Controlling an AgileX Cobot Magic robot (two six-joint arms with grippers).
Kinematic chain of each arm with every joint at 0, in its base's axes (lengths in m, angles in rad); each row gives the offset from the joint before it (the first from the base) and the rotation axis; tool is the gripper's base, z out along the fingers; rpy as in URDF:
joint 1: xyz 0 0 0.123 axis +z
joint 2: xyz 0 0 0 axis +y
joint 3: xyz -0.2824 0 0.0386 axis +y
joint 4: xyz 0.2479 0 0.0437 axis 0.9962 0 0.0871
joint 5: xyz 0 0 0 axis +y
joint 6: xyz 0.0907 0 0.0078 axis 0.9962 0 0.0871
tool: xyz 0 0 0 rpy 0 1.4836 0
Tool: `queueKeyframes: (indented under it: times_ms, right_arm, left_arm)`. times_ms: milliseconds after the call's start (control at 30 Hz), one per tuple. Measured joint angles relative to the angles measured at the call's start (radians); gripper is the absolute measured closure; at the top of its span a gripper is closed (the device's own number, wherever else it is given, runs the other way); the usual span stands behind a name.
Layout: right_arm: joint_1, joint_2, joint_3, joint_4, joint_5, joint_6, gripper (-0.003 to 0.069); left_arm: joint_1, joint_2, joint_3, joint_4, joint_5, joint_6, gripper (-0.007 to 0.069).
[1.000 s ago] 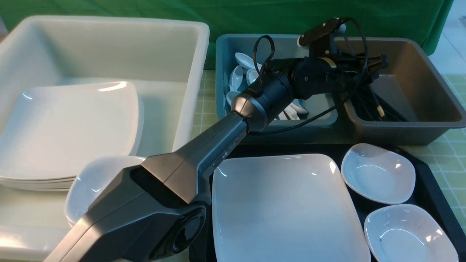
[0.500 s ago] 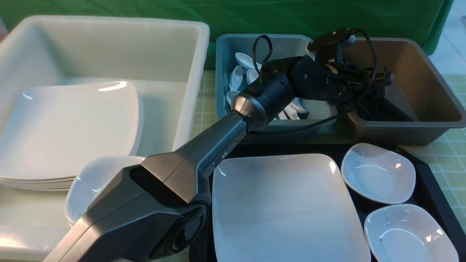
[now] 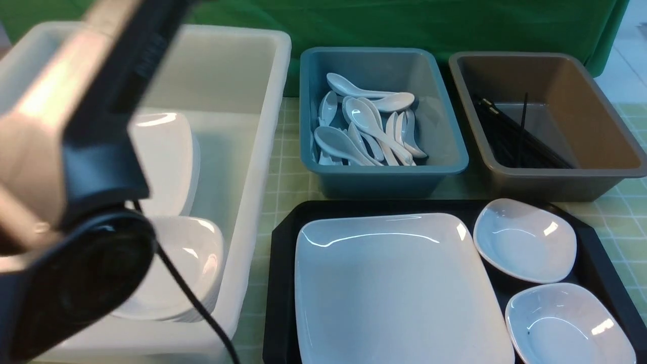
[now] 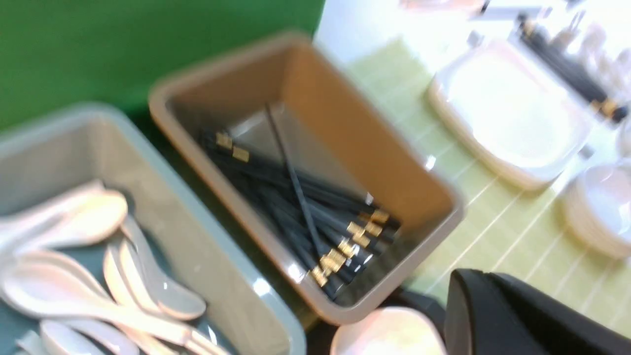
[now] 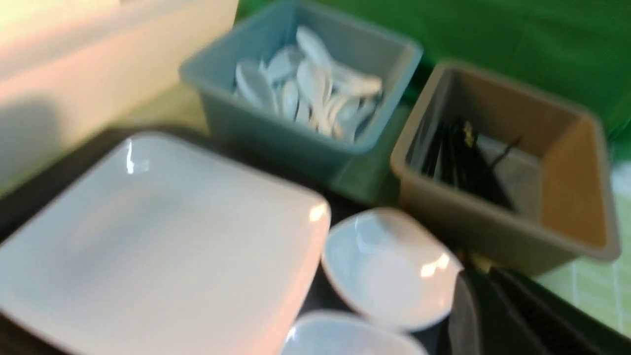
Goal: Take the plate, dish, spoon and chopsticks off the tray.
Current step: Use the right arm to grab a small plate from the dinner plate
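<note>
My left pincer [image 4: 493,305] and right pincer [image 5: 488,305] are closed; plate [image 3: 394,288] on the tray [image 3: 282,253], small dishes [image 3: 525,240] at its three o'clock.

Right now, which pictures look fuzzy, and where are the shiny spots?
Front view: sharp, glare streaks on the plate; the near left arm is blurred. Left wrist view: smeared, the chopsticks streaky. Right wrist view: soft all over.

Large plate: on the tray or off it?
On the tray. In the front view the plate lies flat inside the raised rim of the tray, beside two small dishes.
</note>
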Motion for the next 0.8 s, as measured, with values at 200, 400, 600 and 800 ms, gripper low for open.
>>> queueKeyframes:
  times_ms: [200, 400, 600, 800]
  right_arm:
    - [0.0, 0.134, -0.067, 0.0, 0.152, 0.001, 0.0652]
    - [0.0, 0.169, -0.091, 0.001, 0.243, 0.001, 0.0645]
    - [0.0, 0.195, -0.091, 0.024, 0.341, 0.002, 0.0633]
    - [0.0, 0.345, -0.091, 0.028, 0.418, 0.023, 0.0627]
  left_arm:
    - [0.001, -0.113, 0.154, -0.191, 0.007, 0.072, 0.0636]
    - [0.005, -0.302, 0.585, -0.086, 0.012, 0.102, 0.0636]
    - [0.097, -0.606, 1.035, 0.074, 0.013, 0.109, 0.0636]
    - [0.294, -0.981, 1.561, 0.079, -0.03, 0.062, 0.0636]
